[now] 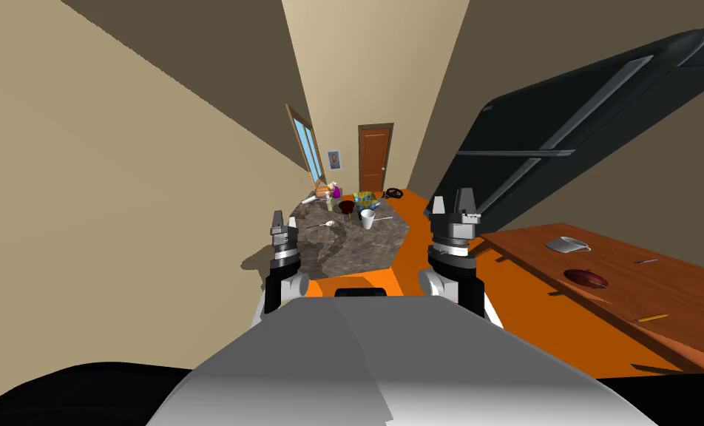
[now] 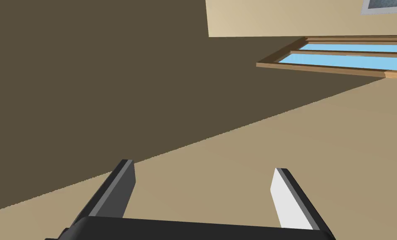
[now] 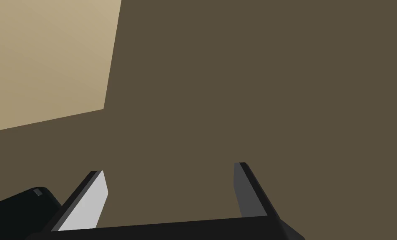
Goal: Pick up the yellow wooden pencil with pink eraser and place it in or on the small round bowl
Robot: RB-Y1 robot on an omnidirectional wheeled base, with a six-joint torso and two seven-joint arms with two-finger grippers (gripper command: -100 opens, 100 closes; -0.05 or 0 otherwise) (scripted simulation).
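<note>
I judge nothing done yet: the yellow pencil [image 1: 652, 318] lies on the wooden surface [image 1: 676, 288] at the head view's lower right, near the dark red bowl [image 1: 586, 278] but apart from it. My left pincer [image 1: 277, 217] and right pincer [image 1: 452, 200] hang mid-frame, fingers apart and empty, so approach, grasp and placing all remain.

A brown wooden tabletop [image 1: 683, 296] stands on the orange floor [image 1: 543, 325] to the right. On it a yellow pencil [image 1: 652, 318] lies flat near the nearer edge. A dark red round bowl [image 1: 586, 278] sits apart from it, with a white mug [image 1: 567, 244] beyond the bowl and a thin dark stick [image 1: 645, 261] nearby. Farther off, a grey stone-like tabletop [image 1: 358, 248] carries a white cup [image 1: 367, 219], a second dark bowl [image 1: 347, 207], a pale spoon [image 1: 321, 224] and a cluster of colourful things too small to tell.
</note>
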